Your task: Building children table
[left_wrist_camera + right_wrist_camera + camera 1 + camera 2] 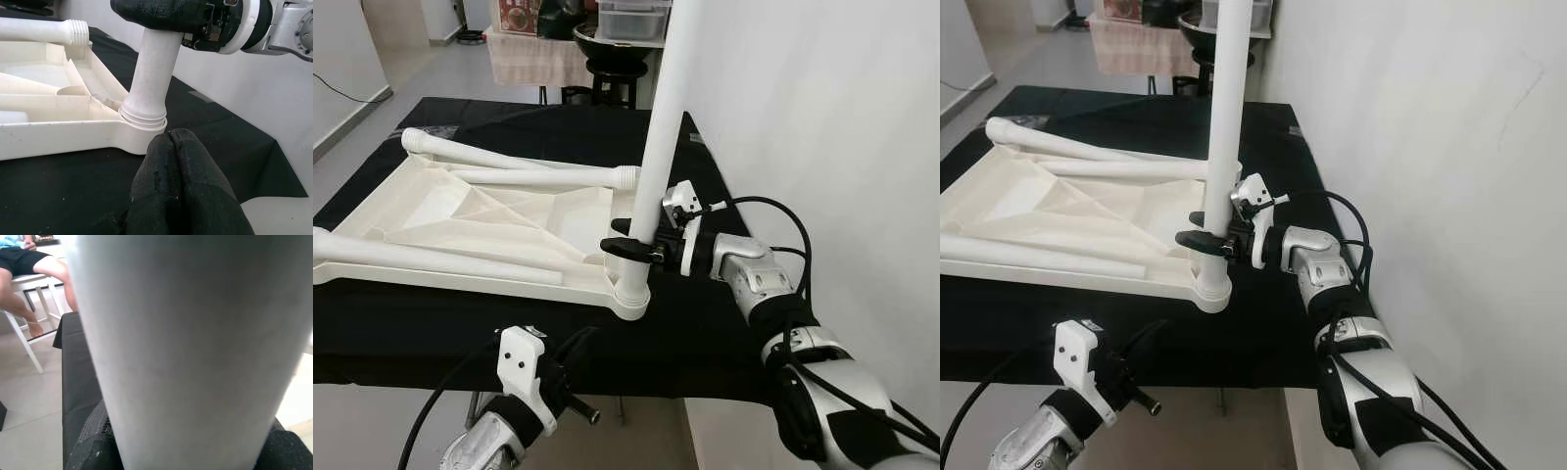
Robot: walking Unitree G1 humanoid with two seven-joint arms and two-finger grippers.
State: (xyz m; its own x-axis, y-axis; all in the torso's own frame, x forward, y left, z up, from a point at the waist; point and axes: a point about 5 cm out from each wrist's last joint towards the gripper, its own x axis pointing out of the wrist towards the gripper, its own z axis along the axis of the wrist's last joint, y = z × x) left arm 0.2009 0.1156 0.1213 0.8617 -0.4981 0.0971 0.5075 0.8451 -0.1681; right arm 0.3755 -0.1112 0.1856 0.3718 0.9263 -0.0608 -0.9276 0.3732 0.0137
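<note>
Left eye view shows our right claw (636,243) pinching the long white plastic table leg (658,137) low on its shaft, holding it upright with its threaded foot seated in the near right corner socket (632,291) of the white plastic table top panel (480,220). That panel lies upside down, ribbed underside up, on the black-clothed tabletop (705,323), which we judge is so the sockets face upward and legs can be screwed in from above. A low grip just above the socket keeps the leg steady and lets the wrist turn it; in the left wrist view some thread rings (143,117) are exposed above the socket rim, so we judge the leg is not fully screwed home.

Two more loose white plastic legs (509,162) lie across the far side of the panel, and another (431,257) lies along its near edge, waiting within reach.

Our left claw (579,409) hangs above the tabletop's near edge, fingers (181,186) pressed together and holding nothing, clear of the work.

In the right wrist view a seated person's legs (34,269) are visible beyond the table, on a white chair (24,308)
</note>
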